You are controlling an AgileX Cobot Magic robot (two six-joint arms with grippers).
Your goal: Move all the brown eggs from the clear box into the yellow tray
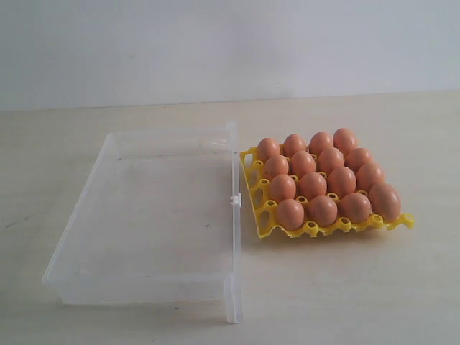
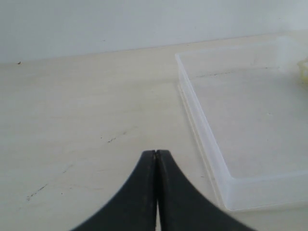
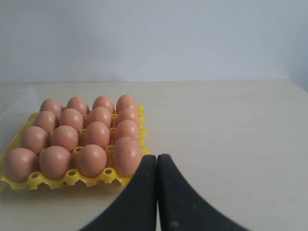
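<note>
Tabletop (image 1: 359,287): clear box (image 1: 154,215) runs near-to-far, clasp (image 1: 234,200) facing yellow tray (image 1: 314,230)

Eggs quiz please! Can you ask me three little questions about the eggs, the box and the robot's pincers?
1. True or false: the clear box has no eggs in it.
2. How many brown eggs sit in the yellow tray? A: 9. B: 12. C: 16.
3. Fill the gap: the left pincer and the right pincer are both ____.

Key: 1 true. 2 C. 3 shut.
</note>
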